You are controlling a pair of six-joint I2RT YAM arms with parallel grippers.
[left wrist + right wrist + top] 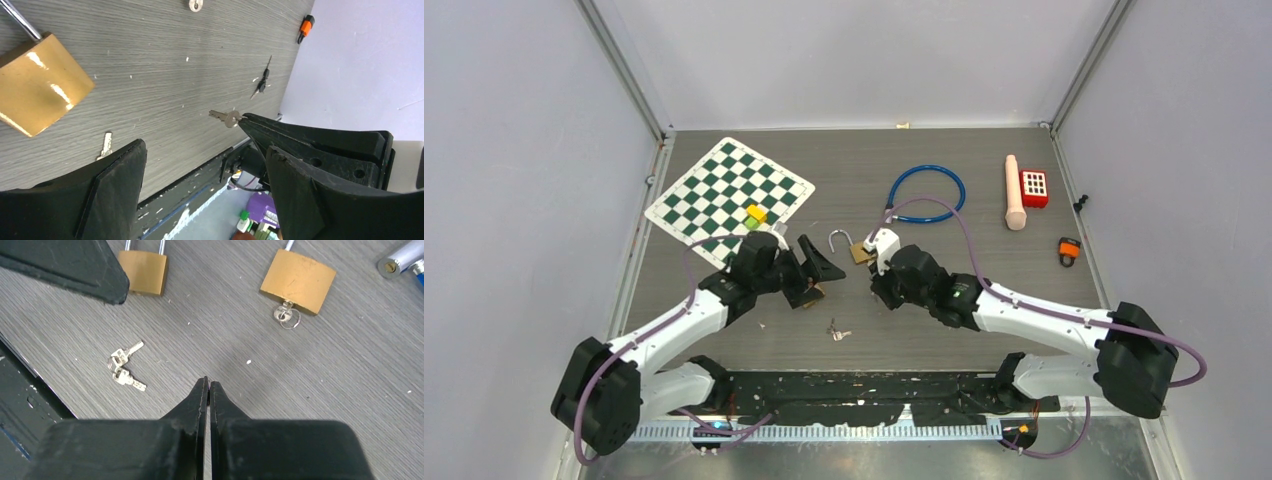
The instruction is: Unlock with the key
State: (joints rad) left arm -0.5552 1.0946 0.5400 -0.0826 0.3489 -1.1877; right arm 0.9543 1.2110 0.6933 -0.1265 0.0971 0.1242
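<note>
1. I read the chessboard mat [729,190] at the far left of the table [944,335]. It carries a yellow block [756,213] and a green block [751,224], touching each other near its lower corner.

2. The left gripper [192,131] is released: its jaws stand wide apart and nothing sits between them. In its wrist view a single key [225,118] shows at the fingertips of the right gripper.

3. The first padlock [145,272] has a plain brass body with both legs of its silver shackle entering the top. It lies flat on the table just beside a finger of the left gripper.

4. The key bunch [124,366], small silver keys on a ring, lies loose on the table near the arm bases, apart from both padlocks.

5. The right gripper [208,385] is clenched, pad against pad, and grasps a small key at its fingertips. It hangs over bare table between the key bunch and the second padlock.

6. The second padlock [298,281] is a larger, scuffed brass body. Its keyway holds an inserted key [285,315] with a ring hanging from the head. Its shackle is released.

7. Further right lie a blue cable lock [927,193], a wooden peg [1014,192], a red block [1034,187] touching the peg, and an orange item [1069,248].
</note>
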